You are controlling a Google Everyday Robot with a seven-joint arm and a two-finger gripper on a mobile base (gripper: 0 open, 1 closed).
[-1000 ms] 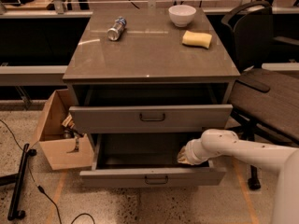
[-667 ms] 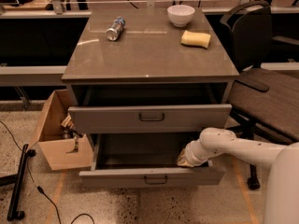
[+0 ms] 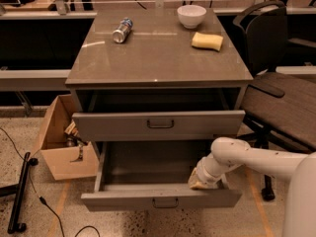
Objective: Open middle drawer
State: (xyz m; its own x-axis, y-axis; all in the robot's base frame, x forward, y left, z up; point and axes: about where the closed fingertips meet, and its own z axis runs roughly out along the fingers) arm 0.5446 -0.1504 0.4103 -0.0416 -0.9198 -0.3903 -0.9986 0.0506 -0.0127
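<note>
While the claw (image 3: 201, 177) sits down inside the tray of the middle drawer (image 3: 123, 197), at its right end and just behind the front panel, I cannot tell whether it is apart or together; its tip is tucked below the panel's top edge. The panel lies directly on the near side of the claw, apparently touching or nearly so, and runs left to right across the view, while the tray slides near to far. The loop handle (image 3: 165, 202) is at the panel's centre, to the claw's left and on the outer face, so the claw is not on it. I judge that any further pull has to go straight toward the near side, pressing on the inside of the panel. The drawer already stands well out from the desk (image 3: 148, 63), so little travel may remain.

My white arm (image 3: 256, 158) reaches in from the right and covers the tray's right wall. Above, the upper drawer (image 3: 113, 126) is out a short way and shadows the tray's far end. Anything below the middle drawer is hidden by it. On the desk lie a can (image 3: 122, 29) on its side, a white bowl (image 3: 191, 15) and a yellow sponge (image 3: 207, 41).
</note>
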